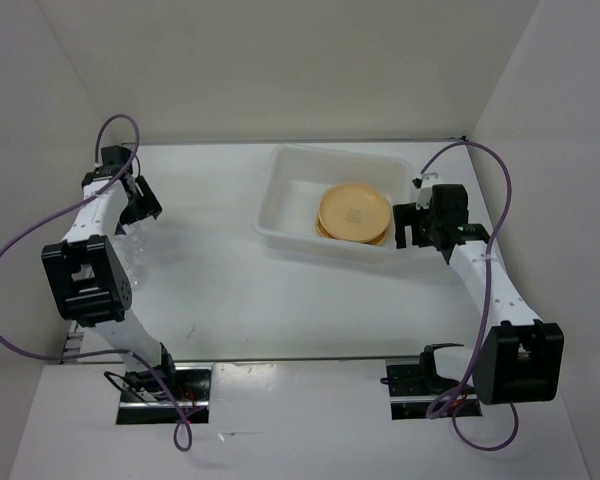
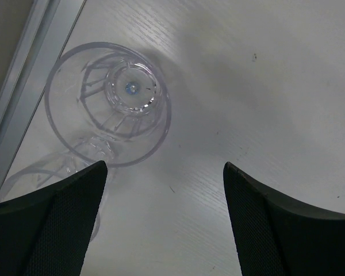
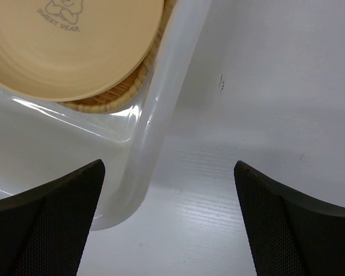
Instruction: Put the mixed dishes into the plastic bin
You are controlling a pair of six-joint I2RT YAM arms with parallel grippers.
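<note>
The bin point(image 1: 298, 192) sits near the back of the table point(image 1: 240, 300), just right of centre. My right gripper point(image 1: 412, 226) hangs just beside its right wall, jaws wide apart and holding nothing. In my right wrist view the bin's rounded corner point(image 3: 155, 123) lies below the gap between my fingers point(image 3: 52, 224). I count one bin. In it lies one tray, and only the right wrist view shows its woven edge point(image 3: 122, 95) peeping out from under a plate point(image 3: 75, 40). From above I make out one plate face point(image 1: 354, 213); I cannot tell whether another lies beneath it. At the far left, my left gripper point(image 2: 164, 168) is also spread open and empty. One clear cup point(image 2: 109, 103) stands upright just ahead of its fingertips, near the table's edge. A second clear shape point(image 2: 31, 175) lies beside it, half hidden by my finger. The top view barely shows either.
</note>
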